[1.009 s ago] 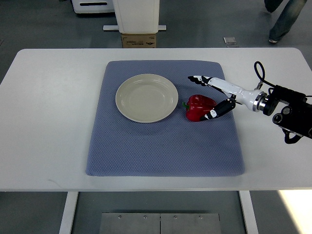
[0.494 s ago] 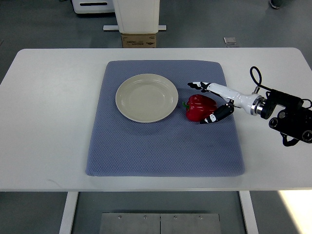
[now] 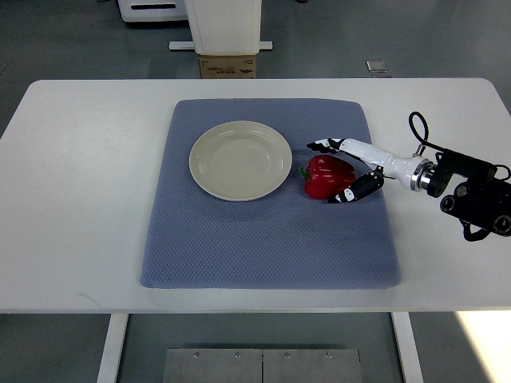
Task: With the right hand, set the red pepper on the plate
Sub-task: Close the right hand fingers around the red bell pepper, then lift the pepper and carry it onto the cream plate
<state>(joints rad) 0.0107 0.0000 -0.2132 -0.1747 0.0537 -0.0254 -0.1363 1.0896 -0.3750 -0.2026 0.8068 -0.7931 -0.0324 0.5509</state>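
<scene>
The red pepper lies on the blue-grey mat, just right of the cream plate, which holds nothing. My right hand reaches in from the right and straddles the pepper. Its white fingers lie along the pepper's far side and its dark thumb sits against the near right side. The hand is spread around the pepper and I cannot see a firm grip. The pepper rests on the mat. The left arm is out of view.
The mat lies on a white table. My right forearm with its black wrist unit and cable hangs over the table's right side. A cardboard box and a white stand are on the floor beyond the far edge.
My right hand has moved left and down toward the pepper, and its fingers and thumb now lie closer on either side of it. The pepper and plate have not moved.
</scene>
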